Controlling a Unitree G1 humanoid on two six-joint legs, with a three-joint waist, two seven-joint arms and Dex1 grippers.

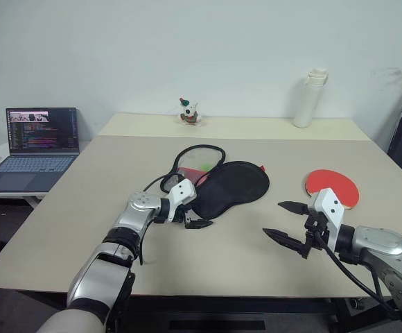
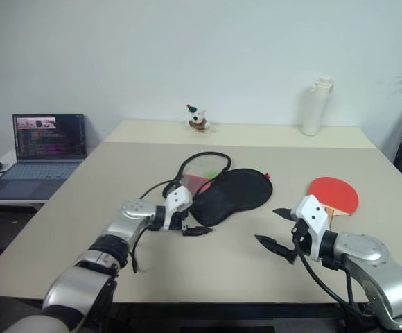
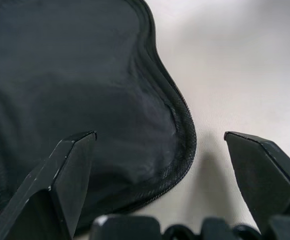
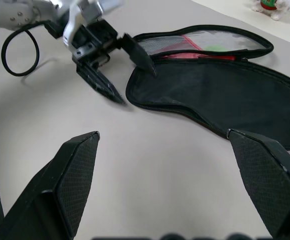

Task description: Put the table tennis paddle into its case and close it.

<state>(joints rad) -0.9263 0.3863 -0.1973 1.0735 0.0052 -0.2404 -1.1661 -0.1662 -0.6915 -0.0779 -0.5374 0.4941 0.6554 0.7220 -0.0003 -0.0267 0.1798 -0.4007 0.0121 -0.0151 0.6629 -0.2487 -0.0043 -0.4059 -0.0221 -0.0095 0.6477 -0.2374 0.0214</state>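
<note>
Black case lying unzipped mid-table, halves spread, red mesh showing; left gripper at its narrow handle end, fingers apart, clamped on nothing; table tennis paddle red face up, well apart toward the right; right gripper near it, fingers apart, empty.

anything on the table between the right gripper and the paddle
Nothing. In the left eye view the right gripper, open, hangs just in front of the table tennis paddle, and the strip of table between them is bare.
</note>
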